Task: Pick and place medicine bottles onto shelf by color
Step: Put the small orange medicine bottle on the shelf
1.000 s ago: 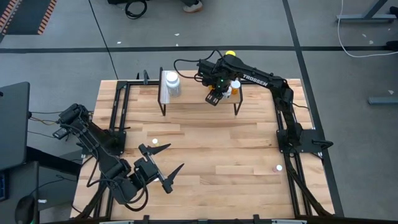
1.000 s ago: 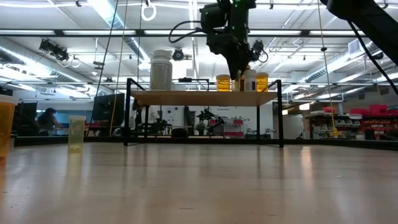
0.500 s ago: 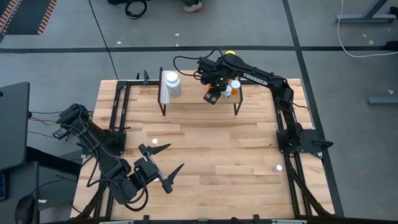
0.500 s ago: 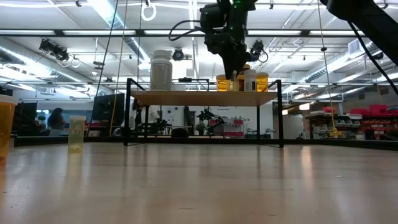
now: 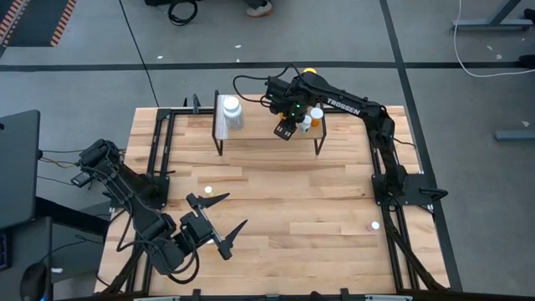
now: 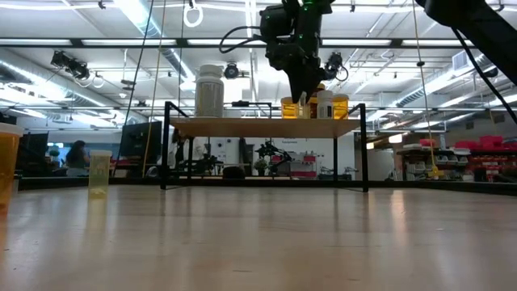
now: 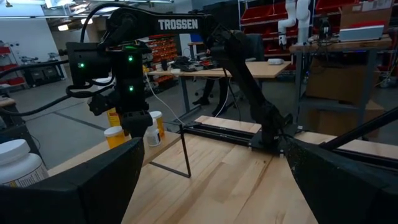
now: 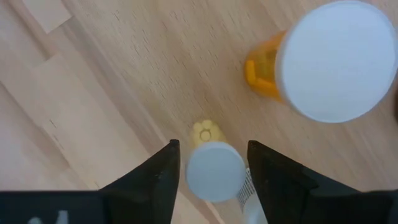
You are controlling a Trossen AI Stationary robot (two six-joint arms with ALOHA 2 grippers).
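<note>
Your right gripper (image 5: 286,130) hangs above the shelf (image 5: 263,132), 1 small bottle (image 8: 214,170) directly beneath it, another bottle (image 8: 328,61) just beside.

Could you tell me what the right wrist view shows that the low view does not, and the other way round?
Only the right wrist view looks down on the caps: a small white-capped bottle sits between the right gripper fingers, beside an orange bottle with a broad white cap.

Only the low view shows the large white bottle at the shelf's other end, and two bottles on the table at the picture's left edge.

Both show the right gripper over the orange bottles on the shelf.
</note>
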